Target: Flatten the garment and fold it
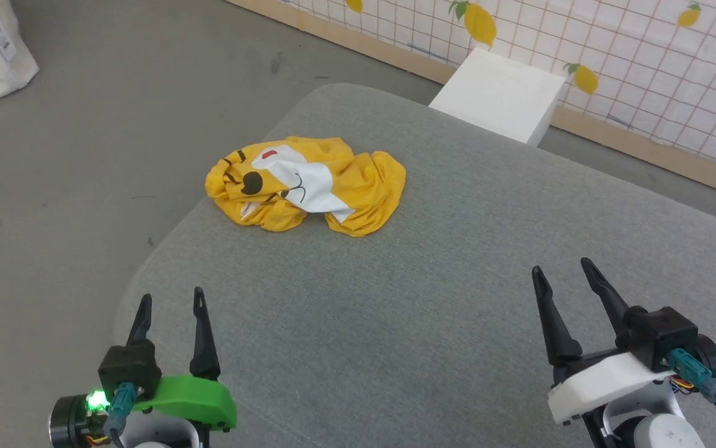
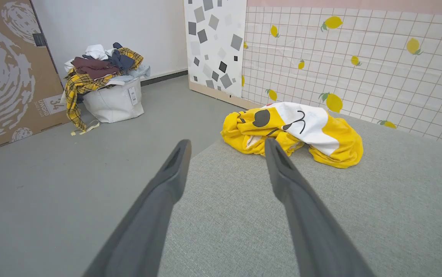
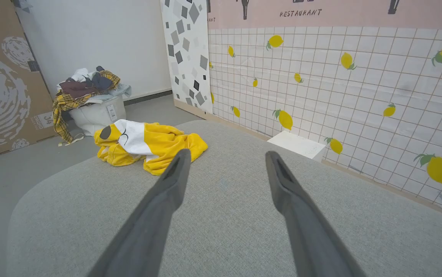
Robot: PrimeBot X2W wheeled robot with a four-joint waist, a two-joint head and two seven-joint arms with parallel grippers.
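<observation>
Grey woven fabric surface; crumpled yellow garment bunched, soft folds.

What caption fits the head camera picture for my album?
A crumpled bright yellow tiger-face T-shirt lies on a grey fabric surface, beyond the open left gripper and open right gripper.

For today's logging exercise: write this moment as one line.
garment: crumpled, untouched | left gripper: open | right gripper: open | flattening: not begun

Left gripper spread wide over the grey tabletop, crumpled yellow garment lying just ahead
</observation>
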